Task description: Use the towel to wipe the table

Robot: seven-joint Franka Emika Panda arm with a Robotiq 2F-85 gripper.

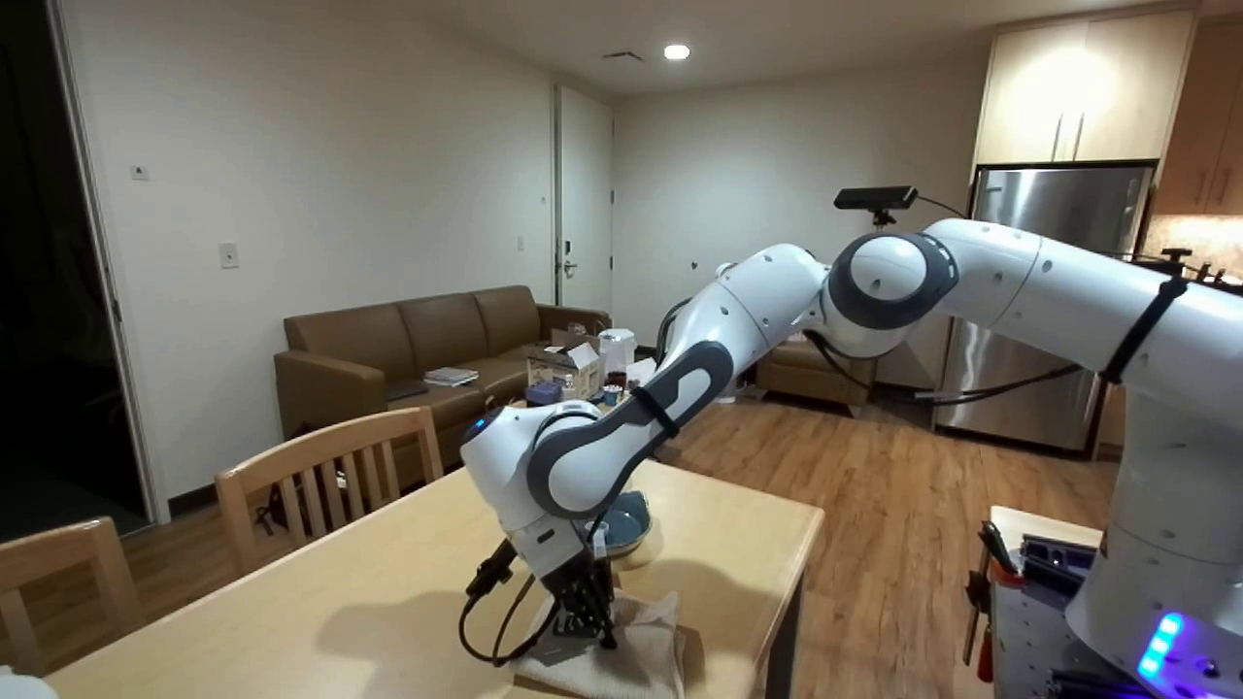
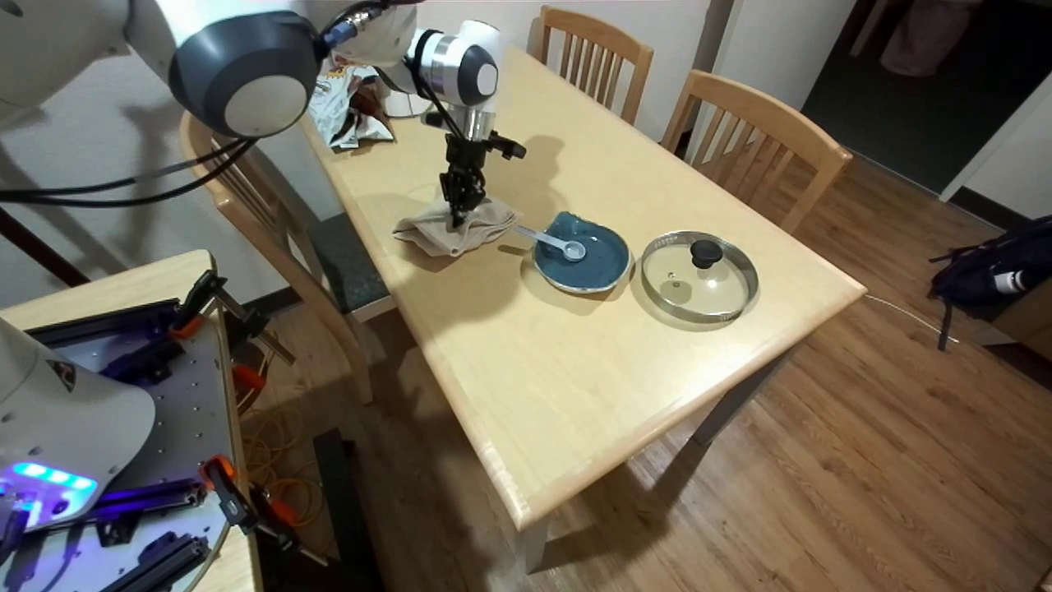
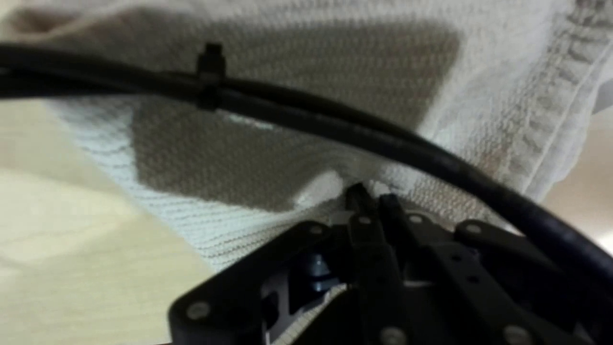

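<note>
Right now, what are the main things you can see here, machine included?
table: 1, light tan, foreground
towel: 1, whitish-beige, on table
bowl: 1, blue, on table near towel
spoon: 1, whitish, partly inside bowl
lid: 1, clear, beside bowl
packaging: count unclear, mostly white, on table
chairs: 3 visible, tan, around table
sofa: 1, brown, beyond chairs
clutter: many pieces, mixed colours, near sofa
refrigerator: 1, silver, background
arm: 1, white and grey, over table
gripper: 1, black, closed on towel
</note>
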